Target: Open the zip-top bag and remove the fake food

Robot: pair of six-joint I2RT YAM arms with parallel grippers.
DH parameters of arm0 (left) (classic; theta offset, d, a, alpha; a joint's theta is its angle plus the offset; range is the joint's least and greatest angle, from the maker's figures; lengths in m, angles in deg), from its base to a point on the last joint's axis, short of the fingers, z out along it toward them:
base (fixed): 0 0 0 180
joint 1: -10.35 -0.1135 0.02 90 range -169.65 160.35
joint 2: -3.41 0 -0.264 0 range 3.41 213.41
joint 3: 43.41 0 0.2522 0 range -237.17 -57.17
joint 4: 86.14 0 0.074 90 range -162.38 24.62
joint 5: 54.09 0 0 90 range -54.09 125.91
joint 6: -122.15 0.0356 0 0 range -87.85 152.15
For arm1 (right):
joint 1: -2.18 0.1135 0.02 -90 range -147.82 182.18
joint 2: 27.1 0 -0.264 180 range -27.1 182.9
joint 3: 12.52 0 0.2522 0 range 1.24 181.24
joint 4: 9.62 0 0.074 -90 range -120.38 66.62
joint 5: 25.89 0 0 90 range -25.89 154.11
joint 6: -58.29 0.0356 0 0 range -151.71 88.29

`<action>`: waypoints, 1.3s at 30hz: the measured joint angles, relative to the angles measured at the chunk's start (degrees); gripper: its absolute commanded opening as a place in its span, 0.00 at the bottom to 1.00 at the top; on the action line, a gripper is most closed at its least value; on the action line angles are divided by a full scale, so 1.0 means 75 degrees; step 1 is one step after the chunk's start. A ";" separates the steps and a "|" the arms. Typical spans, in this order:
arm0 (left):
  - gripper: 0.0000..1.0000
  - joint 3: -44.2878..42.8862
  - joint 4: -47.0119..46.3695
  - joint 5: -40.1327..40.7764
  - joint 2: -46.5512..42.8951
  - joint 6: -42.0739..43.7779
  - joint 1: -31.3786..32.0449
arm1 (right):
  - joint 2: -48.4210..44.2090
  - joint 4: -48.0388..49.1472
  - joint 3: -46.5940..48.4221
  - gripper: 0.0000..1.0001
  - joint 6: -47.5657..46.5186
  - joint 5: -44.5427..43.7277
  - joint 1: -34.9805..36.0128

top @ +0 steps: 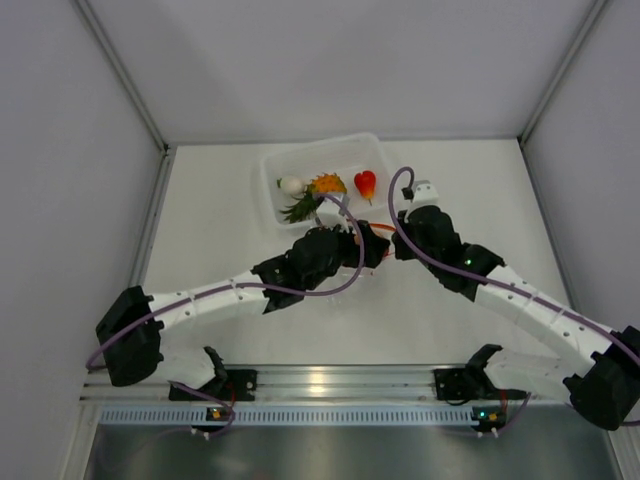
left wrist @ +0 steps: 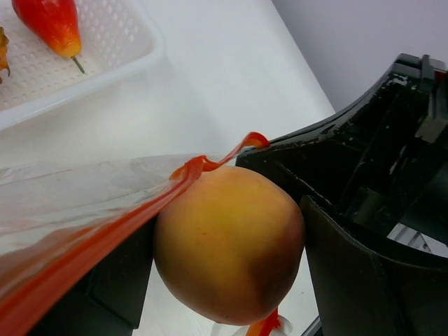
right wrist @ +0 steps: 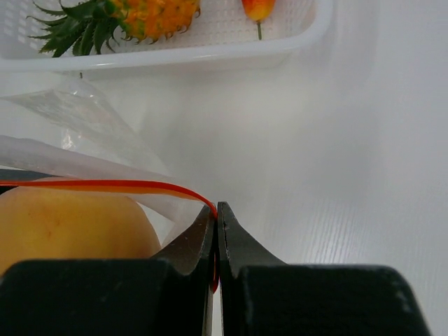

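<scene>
The peach-coloured fruit point(left wrist: 227, 245) sits between my left gripper's point(left wrist: 231, 276) fingers point(left wrist: 350, 280), which are shut on it at the bag's mouth. The clear zip-top bag point(left wrist: 70, 189) drapes over it, its red-orange zip strip point(right wrist: 140, 185) running across. My right gripper point(right wrist: 217, 210) is shut on the end of that strip, just right of the peach point(right wrist: 70, 224). In the top view both grippers, left point(top: 368, 245) and right point(top: 398, 243), meet at table centre and hide most of the bag. The pineapple point(top: 325, 185), white vegetable point(top: 291, 185) and red fruit point(top: 366, 183) lie in the tray.
The rigid white tray point(top: 320, 143) stands just behind the grippers; its rim also shows in the left wrist view point(left wrist: 105, 66) and the right wrist view point(right wrist: 210, 56). Grey walls enclose the white table on the left, back and right.
</scene>
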 measured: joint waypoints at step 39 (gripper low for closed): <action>0.00 0.1317 -0.2436 0.0423 -0.0548 -0.2369 -0.0052 | 0.0175 0.2084 -0.1017 0.00 0.1227 0.1591 -0.0758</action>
